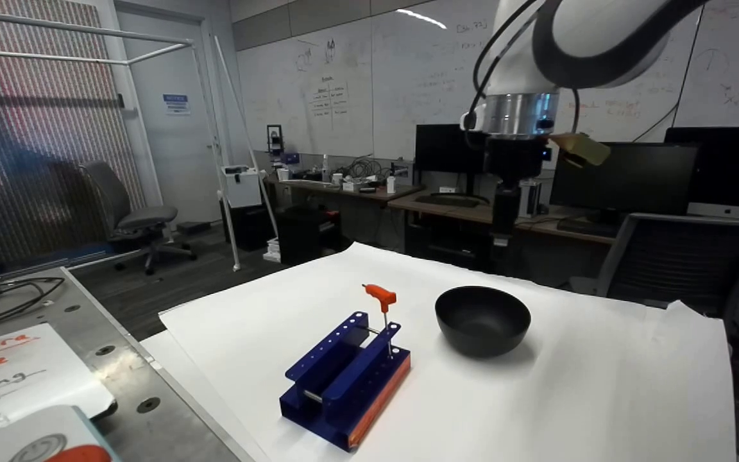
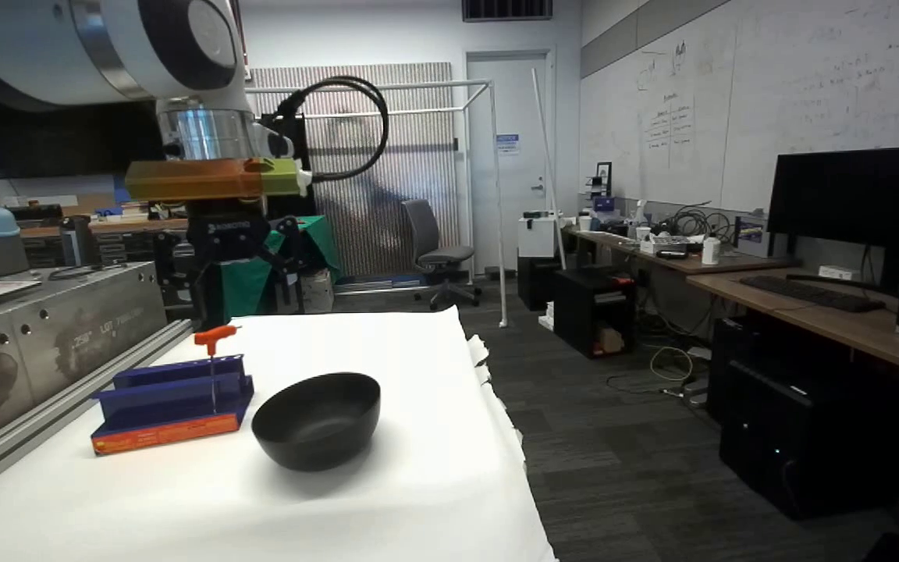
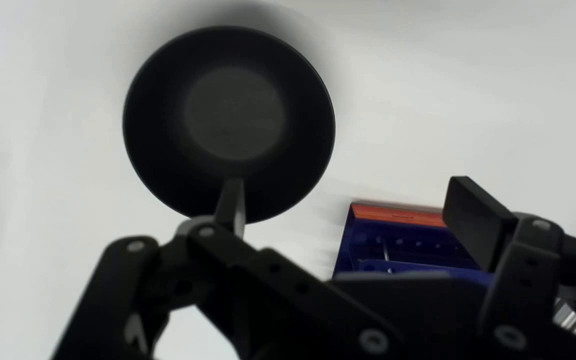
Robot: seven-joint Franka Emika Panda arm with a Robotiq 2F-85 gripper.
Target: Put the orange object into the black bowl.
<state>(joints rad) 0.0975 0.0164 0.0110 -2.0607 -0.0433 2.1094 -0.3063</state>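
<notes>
- Wrist view: the hand (image 3: 352, 212) has its two fingers (image 3: 473, 225) spread wide, with a big gap between them.
- One finger hides a bit of the black bowl (image 3: 233, 112) there, and the hand covers much of the blue rack (image 3: 408, 235).
- In both exterior views, the orange tool (image 1: 383, 296) shows its bright handle, but in the wrist view that handle is hidden and just a bit of the thin stem peeks out.
- The tool stands up in the rack, stem down.
- The bowl sits on the white bench (image 1: 613, 385), near the rack but apart from it.
- In an exterior view, the hand (image 1: 504, 234) is seen from the side like one dark stick, so the gap cannot be made out.
- In an exterior view, the hand (image 2: 249, 304) shows its fingers apart, but they are dark and hard to pick out.
- The hand points down, high over the bench, and both exterior views cut off the arm (image 2: 106, 55).
</notes>
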